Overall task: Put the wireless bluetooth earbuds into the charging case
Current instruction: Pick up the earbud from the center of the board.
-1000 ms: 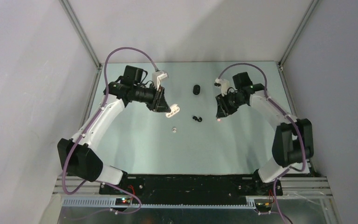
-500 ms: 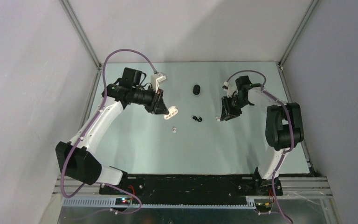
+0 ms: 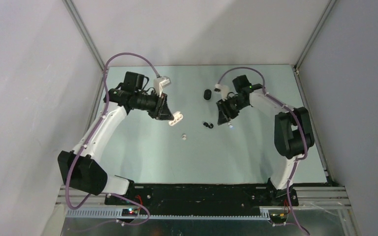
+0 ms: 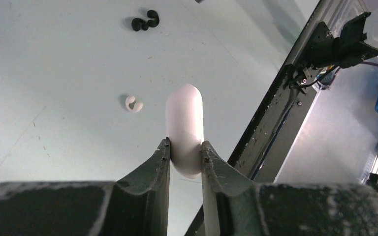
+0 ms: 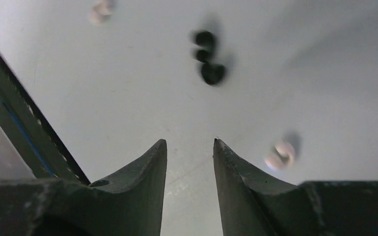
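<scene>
My left gripper (image 3: 170, 116) is shut on a white charging case (image 3: 176, 118), held above the table; in the left wrist view the case (image 4: 184, 125) is pinched between the fingers (image 4: 185, 142). One white earbud (image 3: 183, 136) lies below it and also shows in the left wrist view (image 4: 134, 103). Two black earbuds (image 3: 207, 125) lie together mid-table. My right gripper (image 3: 222, 119) is open and empty just right of them; in its wrist view (image 5: 190, 142) the black buds (image 5: 207, 59) lie ahead. A second white earbud (image 3: 231, 126) lies beside its right finger, also seen in the right wrist view (image 5: 281, 155).
A black oval case (image 3: 207, 94) lies at the back middle of the table. The black base rail (image 4: 270, 103) runs along the near edge. Frame posts (image 3: 86, 37) and grey walls enclose the table on three sides.
My right gripper has swung left, past the white earbud, closer to the black earbuds. My left gripper has drawn slightly left with the white case still in it.
</scene>
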Motion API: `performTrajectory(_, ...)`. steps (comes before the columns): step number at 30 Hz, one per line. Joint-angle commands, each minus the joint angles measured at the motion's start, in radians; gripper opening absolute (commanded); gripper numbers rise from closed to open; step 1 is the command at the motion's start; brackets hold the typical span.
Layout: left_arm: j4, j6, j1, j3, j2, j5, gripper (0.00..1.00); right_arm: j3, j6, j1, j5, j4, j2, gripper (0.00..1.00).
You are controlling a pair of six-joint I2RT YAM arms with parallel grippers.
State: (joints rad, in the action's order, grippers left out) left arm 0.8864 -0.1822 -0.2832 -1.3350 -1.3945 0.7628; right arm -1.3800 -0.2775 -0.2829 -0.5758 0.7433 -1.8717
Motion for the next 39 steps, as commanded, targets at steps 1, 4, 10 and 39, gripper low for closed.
performTrajectory(1, 0.009, 0.042, 0.06, 0.047, 0.063, 0.03, 0.0, -0.052, -0.453, -0.109, -0.196, -0.027, 0.118, 0.46)
performTrajectory(4, 0.009, 0.063, 0.093, 0.081, 0.101, 0.034, 0.0, -0.091, -0.676, -0.178, -0.198, 0.008, 0.105, 0.47)
performTrajectory(10, 0.009, 0.097, 0.148, 0.139, 0.16, 0.051, 0.0, -0.301, -0.928, -0.269, -0.208, 0.172, -0.064, 0.42)
performTrajectory(39, 0.13, 0.129, 0.4, 0.322, 0.361, 0.119, 0.0, -0.57, -1.216, -0.466, -0.111, 0.235, -0.403, 0.45)
